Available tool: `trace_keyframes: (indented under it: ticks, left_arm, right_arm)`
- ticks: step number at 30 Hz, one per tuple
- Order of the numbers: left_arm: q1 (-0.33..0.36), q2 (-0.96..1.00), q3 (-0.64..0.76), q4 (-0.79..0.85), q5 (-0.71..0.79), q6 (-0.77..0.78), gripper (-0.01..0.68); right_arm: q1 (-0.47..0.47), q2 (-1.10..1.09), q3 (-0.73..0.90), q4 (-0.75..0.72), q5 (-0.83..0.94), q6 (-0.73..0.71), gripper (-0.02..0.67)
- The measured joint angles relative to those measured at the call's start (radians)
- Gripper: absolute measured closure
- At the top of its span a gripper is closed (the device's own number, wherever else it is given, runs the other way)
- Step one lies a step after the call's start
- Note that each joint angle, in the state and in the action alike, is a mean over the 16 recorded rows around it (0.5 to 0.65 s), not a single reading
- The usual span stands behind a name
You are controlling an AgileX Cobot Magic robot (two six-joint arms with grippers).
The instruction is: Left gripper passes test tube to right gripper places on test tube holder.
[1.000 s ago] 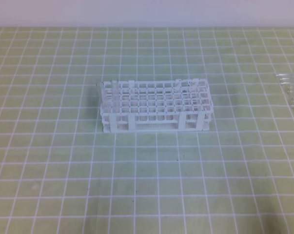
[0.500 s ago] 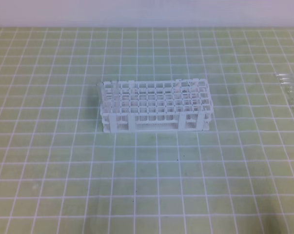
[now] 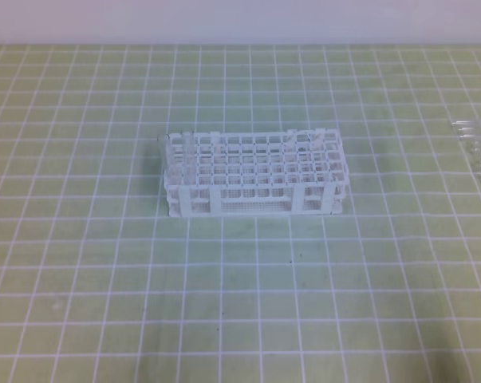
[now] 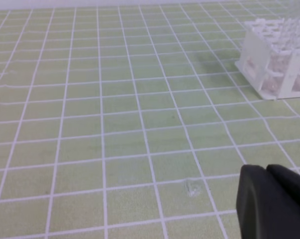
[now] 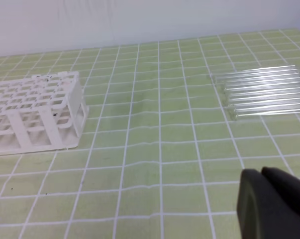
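The white test tube holder [image 3: 256, 174] stands in the middle of the green gridded mat, and also shows in the left wrist view [image 4: 269, 59] and the right wrist view [image 5: 35, 112]. Thin clear tubes stand upright in its left end [image 3: 187, 152]. Several clear test tubes [image 5: 264, 92] lie side by side on the mat at the far right [image 3: 477, 148]. My left gripper [image 4: 265, 170] hovers low over bare mat to the left of the rack, shut and holding nothing. To the rack's right, short of the lying tubes, my right gripper [image 5: 261, 172] is shut and holds nothing. Neither gripper appears in the exterior high view.
The mat [image 3: 104, 279] is green with a white grid. A pale wall [image 3: 240, 20] runs along its far edge. The lying tubes sit close to the mat's right border.
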Motion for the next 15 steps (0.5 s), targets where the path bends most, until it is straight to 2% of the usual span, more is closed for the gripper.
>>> trace_keyframes:
  ticks: [15]
  left_arm:
    - [0.0,-0.013,0.009,-0.001,-0.005,-0.001,0.672]
  right_arm:
    - [0.0,0.0,0.0,0.0,0.0,0.0,0.664]
